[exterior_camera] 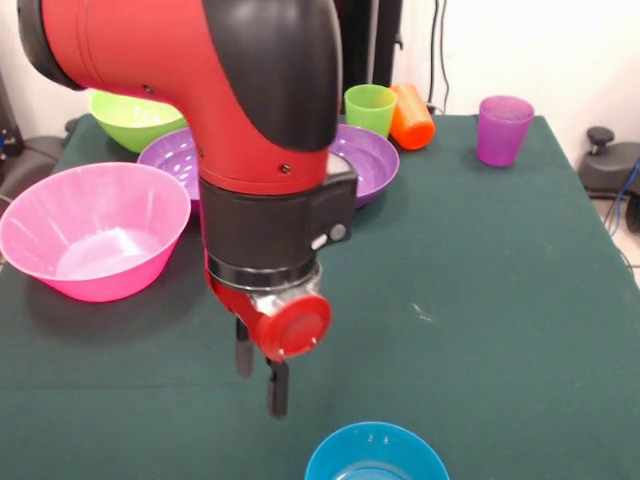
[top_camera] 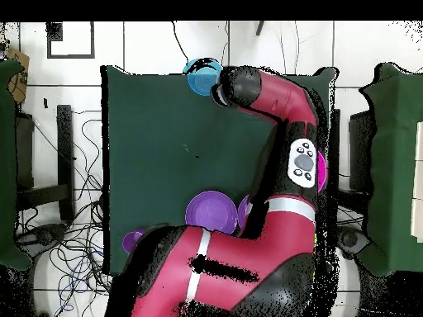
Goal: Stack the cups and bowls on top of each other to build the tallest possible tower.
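Below and just to the right of my pincer [exterior_camera: 262,378], as the front view shows it, sits the blue bowl [exterior_camera: 376,455] at the near edge of the bench [exterior_camera: 480,300]. That offset is what the coming move turns on, I judge: the pincer hangs nose-down above bare green cloth, its two dark fingers [exterior_camera: 277,390] fully open and holding nothing, so it would have to shift sideways toward the bowl's rim before dropping. A round bowl has no long axis to line up with; any stretch of rim serves.

Relative to that blue bowl, everything else lies well apart, across the bench: the big pink bowl [exterior_camera: 95,240] far to the left, a lime green bowl [exterior_camera: 135,118] and two purple bowls [exterior_camera: 368,160] behind the arm, then the green cup [exterior_camera: 370,108] upright, the orange cup [exterior_camera: 412,116] tipped on its side touching it, and the purple cup [exterior_camera: 503,130] standing alone.

I can read no brands, labels or writing anywhere.
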Action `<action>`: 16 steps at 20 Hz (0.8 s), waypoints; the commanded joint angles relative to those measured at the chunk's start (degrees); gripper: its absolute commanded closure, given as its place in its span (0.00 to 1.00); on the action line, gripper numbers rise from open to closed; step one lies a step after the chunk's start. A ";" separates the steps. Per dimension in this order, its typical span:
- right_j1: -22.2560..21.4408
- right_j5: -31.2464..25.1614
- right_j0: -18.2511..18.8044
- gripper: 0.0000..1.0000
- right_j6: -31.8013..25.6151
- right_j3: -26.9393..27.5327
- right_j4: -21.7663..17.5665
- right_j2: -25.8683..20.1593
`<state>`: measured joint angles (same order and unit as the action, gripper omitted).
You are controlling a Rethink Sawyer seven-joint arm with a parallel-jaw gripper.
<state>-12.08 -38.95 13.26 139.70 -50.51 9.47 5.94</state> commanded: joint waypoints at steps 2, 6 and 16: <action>3.26 -7.01 -2.92 0.00 16.19 7.52 4.41 0.84; 2.75 -8.85 -4.20 0.00 17.45 8.79 6.51 1.53; 0.64 -14.11 -5.68 0.00 11.79 7.61 7.76 2.34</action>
<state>-9.88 -44.72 8.44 145.64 -41.88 17.17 10.36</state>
